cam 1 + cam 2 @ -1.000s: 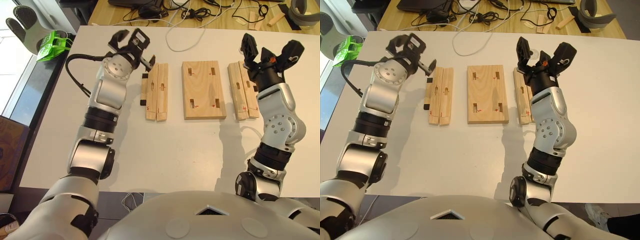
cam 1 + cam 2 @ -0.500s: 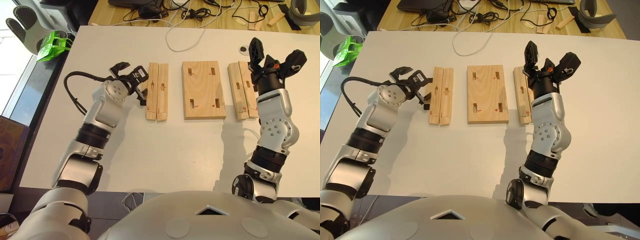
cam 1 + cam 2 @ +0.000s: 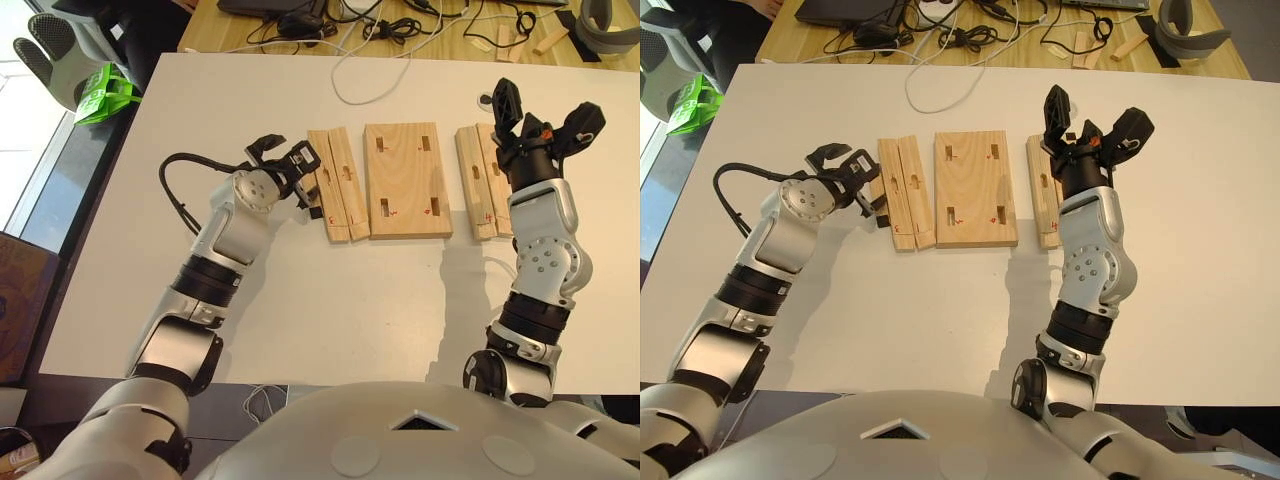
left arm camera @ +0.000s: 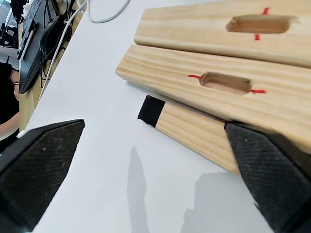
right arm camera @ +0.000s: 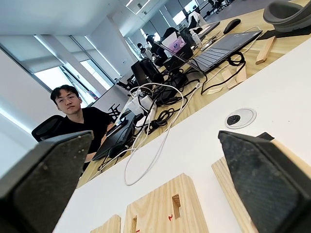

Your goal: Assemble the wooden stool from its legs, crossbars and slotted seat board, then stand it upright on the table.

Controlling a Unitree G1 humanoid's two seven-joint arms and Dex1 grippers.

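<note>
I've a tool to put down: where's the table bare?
Bare: the wide near strip of the table, robot-side of the seat board, and the right end beyond the right gripper. Crowded: the middle row, with the left gripper beside the left leg boards.

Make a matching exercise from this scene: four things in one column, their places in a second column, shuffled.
Things:
1. seat board
2. left gripper
3. right gripper
4. green bag

Places:
A. low beside the left leg pair
B. off the table, past its far left corner
C. raised over the far end of the right leg pair
D. flat between both leg pairs

Pairs: 1-D, 2-A, 3-C, 4-B
</note>
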